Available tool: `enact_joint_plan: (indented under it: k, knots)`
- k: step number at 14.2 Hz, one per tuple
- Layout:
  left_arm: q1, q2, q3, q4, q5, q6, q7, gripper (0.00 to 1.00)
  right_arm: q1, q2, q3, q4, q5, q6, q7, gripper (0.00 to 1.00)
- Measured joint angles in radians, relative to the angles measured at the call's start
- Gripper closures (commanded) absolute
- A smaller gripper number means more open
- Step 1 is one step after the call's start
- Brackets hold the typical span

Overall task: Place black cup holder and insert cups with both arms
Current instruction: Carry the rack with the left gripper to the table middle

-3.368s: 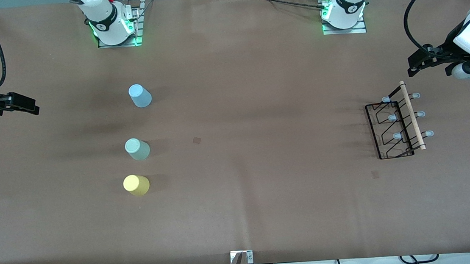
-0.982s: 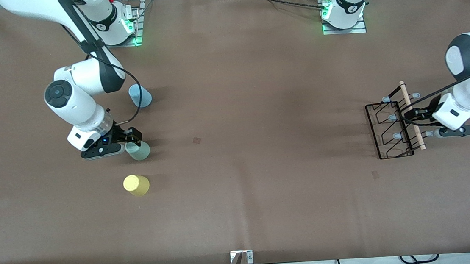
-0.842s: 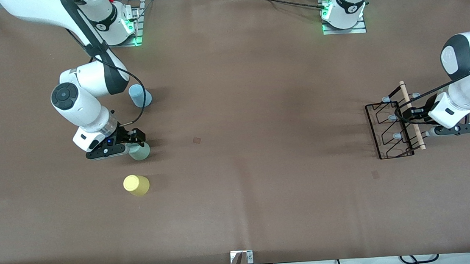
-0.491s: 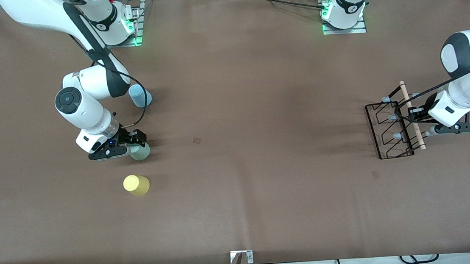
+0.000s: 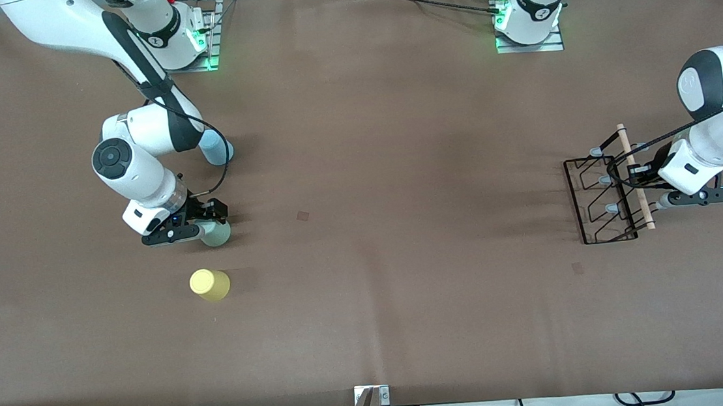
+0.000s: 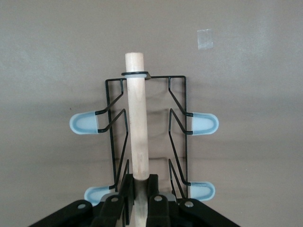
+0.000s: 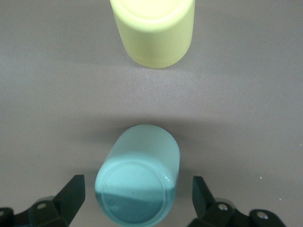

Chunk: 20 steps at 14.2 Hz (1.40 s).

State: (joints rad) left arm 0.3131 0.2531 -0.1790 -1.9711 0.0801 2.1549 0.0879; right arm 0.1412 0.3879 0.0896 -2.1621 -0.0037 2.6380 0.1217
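Left wrist view alone shows the left gripper (image 6: 140,187) clamping the black cup holder's (image 6: 177,118) rod; the right gripper (image 7: 137,196), fingers spread, straddles the green cup (image 7: 138,172).

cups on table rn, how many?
3. Blue cup nearest the robot bases, green cup between the right gripper fingers, yellow cup nearest the camera.

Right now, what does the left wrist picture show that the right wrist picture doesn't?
Only the left wrist view shows the black cup holder with its wooden rod between the left claw fingers. Only the right wrist view shows the pale green cup between the open fingers of the right claw, with the yellow cup past it. Both show the brown table under them.
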Motion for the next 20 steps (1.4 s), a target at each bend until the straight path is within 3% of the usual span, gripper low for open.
enact_joint_plan:
  k: [3,7,12,17,20]
  knots:
    - [-0.002,0.0,-0.041,0.039,0.0,-0.094,0.0,0.92,0.0,0.007,0.0,-0.006,0.0,0.008,0.0,0.0]
    - [-0.017,-0.005,-0.196,0.145,-0.001,-0.203,-0.041,0.93,-0.001,0.012,-0.001,-0.006,0.0,0.015,0.001,0.0]
    - [-0.075,0.02,-0.378,0.166,-0.002,-0.208,-0.158,0.94,-0.003,0.012,-0.001,-0.006,0.0,0.019,0.004,0.0]
    - [-0.289,0.138,-0.395,0.269,0.0,-0.177,-0.466,0.94,-0.004,0.013,-0.002,-0.005,0.0,0.023,0.005,0.0]
    - [-0.362,0.198,-0.395,0.298,0.0,-0.093,-0.606,0.94,-0.003,0.013,-0.001,0.002,0.0,0.027,0.005,0.0]
